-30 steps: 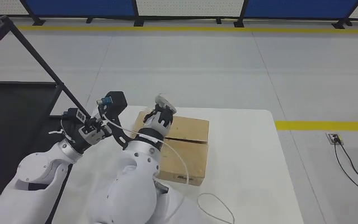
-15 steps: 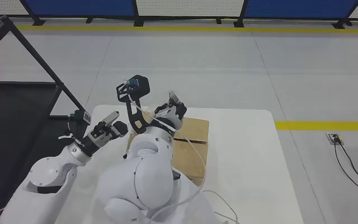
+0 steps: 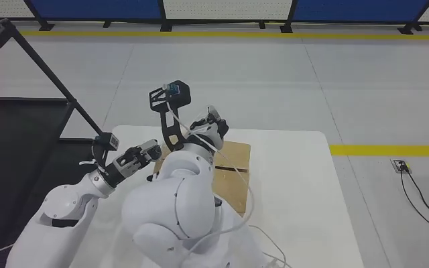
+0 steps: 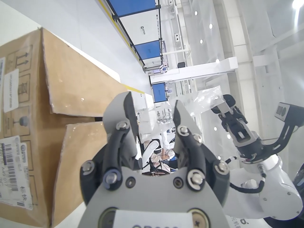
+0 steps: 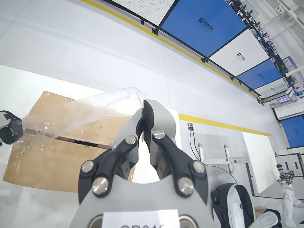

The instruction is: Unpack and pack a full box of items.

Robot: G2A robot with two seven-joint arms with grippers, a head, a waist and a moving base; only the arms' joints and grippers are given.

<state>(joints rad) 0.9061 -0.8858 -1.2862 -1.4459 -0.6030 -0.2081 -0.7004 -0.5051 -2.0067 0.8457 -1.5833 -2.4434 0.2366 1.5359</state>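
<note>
I record a white table [image 3: 295, 194] carrying one cardboard box [image 3: 236, 157]. The box sits close to the table's far edge, left of its middle. From above I get the box's closed top. The left wrist view adds a side wall bearing paper labels and two top flaps that meet with a narrow dark gap. The right wrist view adds a dark strip lying along that seam. The seam runs roughly parallel to the table's far edge.

The right gripper [image 5: 144, 110] is raised above the far part of the box. Its fingers are drawn together and clamped on one end of a clear plastic film [image 5: 95, 112].

The left gripper [image 4: 152, 99] hangs just beside the box's left side, over the table. Its fingers are moderately apart, with the film's free end between them but not clamped.

The film is a crumpled strip. In the right wrist view its long axis runs from the right gripper's tips across the box top towards the box's left side. Its free end meets the left gripper at that view's edge, and I cannot tell whether they touch. In the left wrist view the film stands out beyond the right gripper's tips.
</note>
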